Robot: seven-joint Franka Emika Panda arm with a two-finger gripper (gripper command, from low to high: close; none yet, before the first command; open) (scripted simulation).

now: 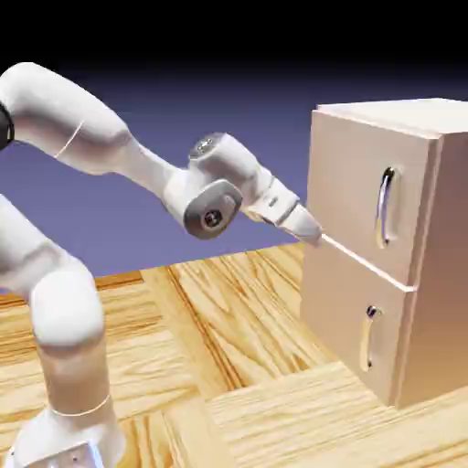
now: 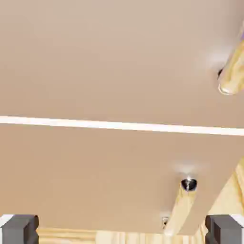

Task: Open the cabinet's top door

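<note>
From the side, you see most of the cabinet standing on the wooden table, with the white arm stretched toward it and the gripper level with the seam between the two front panels, at the cabinet's far front edge. That view cannot tell you whether the tips touch the wood. The hand view fills in what the side view hides: your two grey fingertips sit at the bottom corners, spread wide apart with nothing between them, and the cabinet's face fills almost the whole frame just ahead.

Nothing else stands on the table near the cabinet, and nothing lies between the gripper and the cabinet front.

The top door is the taller upper panel, flat and tan-pink, shut flush with the cabinet's body. Its long curved silver handle runs vertically on the side of the door farthest from the gripper. In the hand view only one end of that handle shows, at the right edge above the pale seam, reflecting the table's wood grain. Below the seam, the shorter lower panel carries a smaller handle, which the hand view shows low on the right.
</note>
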